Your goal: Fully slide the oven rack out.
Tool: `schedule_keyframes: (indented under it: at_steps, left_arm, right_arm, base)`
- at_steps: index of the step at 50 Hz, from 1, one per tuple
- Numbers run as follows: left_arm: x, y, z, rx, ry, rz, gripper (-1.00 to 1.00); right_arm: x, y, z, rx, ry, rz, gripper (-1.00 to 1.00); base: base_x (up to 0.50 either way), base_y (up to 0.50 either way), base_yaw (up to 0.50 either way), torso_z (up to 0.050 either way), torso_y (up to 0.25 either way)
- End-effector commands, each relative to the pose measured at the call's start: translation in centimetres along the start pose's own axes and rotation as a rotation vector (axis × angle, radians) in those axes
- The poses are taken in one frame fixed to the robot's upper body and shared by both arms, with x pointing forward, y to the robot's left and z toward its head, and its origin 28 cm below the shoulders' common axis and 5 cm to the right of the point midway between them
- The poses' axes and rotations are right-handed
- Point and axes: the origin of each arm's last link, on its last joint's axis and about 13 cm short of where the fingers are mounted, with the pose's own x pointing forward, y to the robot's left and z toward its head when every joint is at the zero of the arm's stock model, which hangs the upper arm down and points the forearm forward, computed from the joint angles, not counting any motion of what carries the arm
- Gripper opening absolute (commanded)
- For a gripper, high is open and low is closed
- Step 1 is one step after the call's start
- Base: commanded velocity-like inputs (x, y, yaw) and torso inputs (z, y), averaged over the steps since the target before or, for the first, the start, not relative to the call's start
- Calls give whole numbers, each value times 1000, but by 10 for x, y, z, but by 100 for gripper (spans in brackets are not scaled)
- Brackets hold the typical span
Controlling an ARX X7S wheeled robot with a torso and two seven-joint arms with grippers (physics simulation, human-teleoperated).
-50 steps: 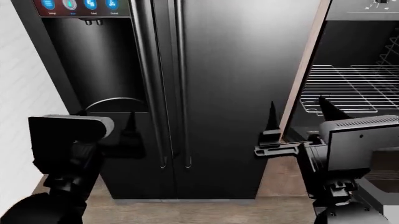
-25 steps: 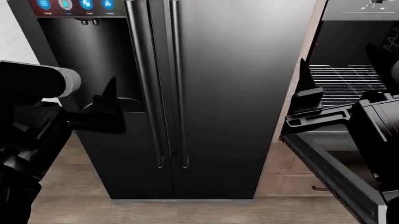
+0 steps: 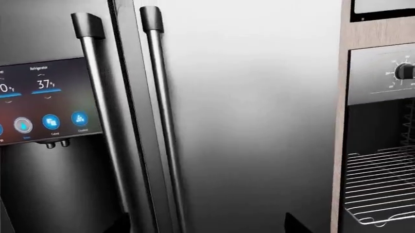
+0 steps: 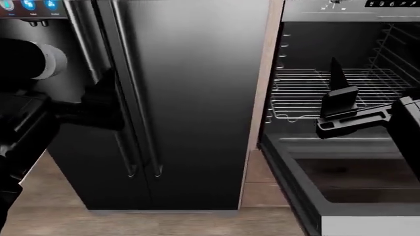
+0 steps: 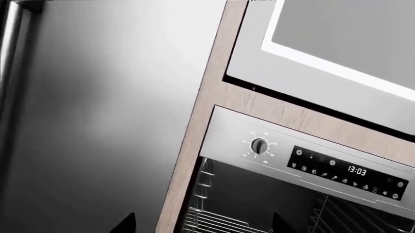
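Observation:
The oven rack [image 4: 308, 93] is a silver wire grid lying flat inside the open oven, its looped front edge near the oven mouth. It also shows in the left wrist view [image 3: 382, 189] and the right wrist view [image 5: 214, 223]. My right gripper [image 4: 364, 105] hovers in front of the rack at about its height, open and empty. One dark finger [image 4: 338, 91] stands over the rack's front; the other is hidden. In its wrist view the right gripper [image 5: 202, 225] points at the oven's left edge. My left gripper [image 4: 98, 105] is open and empty before the fridge; it also shows in its wrist view [image 3: 207, 228].
A tall black two-door fridge [image 4: 190, 98] with long handles [image 3: 162, 121] fills the left. The oven door [image 4: 341, 191] hangs open and down below the rack. Wire side guides [image 4: 394, 49] line the cavity. A control panel [image 5: 311, 165] sits above it, in wood casing [image 4: 259, 88].
The head view has swung right, bringing the oven and its rack further into view. My right gripper has risen from in front of the fridge to in front of the rack. My left arm has risen.

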Motion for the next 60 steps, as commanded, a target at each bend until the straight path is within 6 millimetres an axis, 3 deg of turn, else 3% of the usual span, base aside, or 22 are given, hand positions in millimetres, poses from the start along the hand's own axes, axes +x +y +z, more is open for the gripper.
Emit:
schedule_keyframes:
  at_steps: [1, 27, 56, 60]
  left_arm:
    - [3, 0, 6, -6, -8, -12, 100]
    - [6, -1, -6, -43, 29, -22, 100]
    - [3, 3, -1, -4, 29, 16, 100]
    - [5, 0, -11, -9, 60, 13, 100]
  right_arm:
    - [1, -2, 1, 0, 13, -2, 100]
    - [3, -3, -6, 21, 24, -9, 100]
    - [4, -4, -7, 29, 36, -14, 100]
    - [4, -8, -2, 30, 17, -32, 100]
  base:
    - [0, -500, 0, 0, 0]
    - [0, -500, 0, 0, 0]
    - [0, -500, 0, 0, 0]
    - [-1, -500, 0, 0, 0]
